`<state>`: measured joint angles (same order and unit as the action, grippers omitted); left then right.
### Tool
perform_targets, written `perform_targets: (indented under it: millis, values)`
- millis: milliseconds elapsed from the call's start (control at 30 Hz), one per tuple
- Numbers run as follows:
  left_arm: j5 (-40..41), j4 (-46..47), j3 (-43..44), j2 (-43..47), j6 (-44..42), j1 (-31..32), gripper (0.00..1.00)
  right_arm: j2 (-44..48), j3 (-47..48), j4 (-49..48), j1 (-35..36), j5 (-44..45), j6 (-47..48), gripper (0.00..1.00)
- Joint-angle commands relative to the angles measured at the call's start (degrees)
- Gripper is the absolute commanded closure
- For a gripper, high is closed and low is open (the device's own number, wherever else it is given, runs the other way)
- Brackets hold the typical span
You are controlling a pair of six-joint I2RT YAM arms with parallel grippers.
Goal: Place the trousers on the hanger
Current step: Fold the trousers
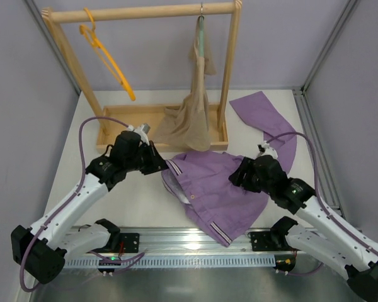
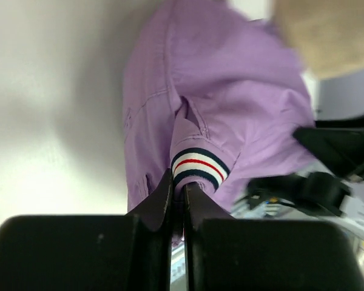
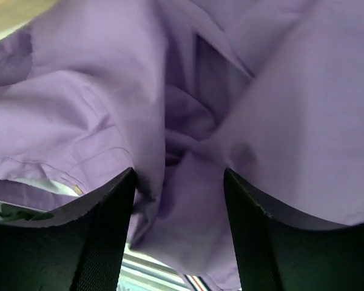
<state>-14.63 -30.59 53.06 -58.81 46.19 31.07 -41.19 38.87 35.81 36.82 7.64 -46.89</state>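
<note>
Left gripper [image 2: 177, 185] nips only the striped waistband [image 2: 197, 165] of long lilac fabric trousers [image 1: 214, 189], right gripper [image 3: 179, 173] agape; I fear slippage.

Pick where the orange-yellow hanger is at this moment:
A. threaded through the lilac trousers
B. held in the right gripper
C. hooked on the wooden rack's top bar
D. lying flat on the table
C: the hanger hangs by its hook from the left part of the rack's top bar, carrying nothing, while the trousers lie only partly on the table below.
</note>
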Motion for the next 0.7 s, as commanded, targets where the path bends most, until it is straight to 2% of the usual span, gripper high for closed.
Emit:
perform_targets:
  millis: [0,33,67,100,200,233,300,333,433,567,667]
  values:
    - [11.02,-7.20,-4.00,1.06,-3.13,-0.57,0.96,0.77,0.32,-3.39,0.45,2.27,-2.15,0.36]
    - [11.46,-7.47,-5.41,1.24,-2.87,-0.57,0.88,-0.55,3.02,-2.25,0.36,4.64,-1.37,0.34]
    - [12.25,-7.99,-5.86,1.41,-2.43,-0.57,0.84,-1.86,4.62,0.28,0.36,7.19,-1.18,0.32]
    - [14.09,-9.39,-6.03,1.24,-1.21,-0.57,0.77,-3.10,6.29,1.18,0.27,13.04,-0.92,0.30]
    - [19.98,-13.43,-4.81,0.45,0.82,-0.75,0.64,-10.03,12.18,3.47,-2.26,21.51,-0.66,0.28]
    - [23.04,-15.71,-4.28,-0.25,2.22,-0.83,0.55,-12.31,14.98,3.82,-3.67,21.63,-0.22,0.28]
    - [24.82,-17.13,-3.40,-0.43,3.46,-1.10,0.45,-18.12,17.37,4.44,-7.53,20.14,0.05,0.28]
    - [24.74,-17.31,-3.40,0.00,4.16,-1.19,0.35,-19.79,19.12,4.44,-10.77,17.52,-0.04,0.28]
    - [23.43,-16.00,-4.71,1.23,6.62,-1.19,0.17,-24.72,20.28,2.34,-14.39,13.91,0.66,0.29]
    - [16.59,-9.94,-7.96,2.82,6.90,-1.63,0.13,-27.89,17.91,-4.50,-14.67,7.51,4.79,0.29]
    - [16.21,-8.87,-9.20,0.99,6.19,-1.71,0.13,-28.51,14.14,-7.67,-14.58,0.84,8.56,0.29]
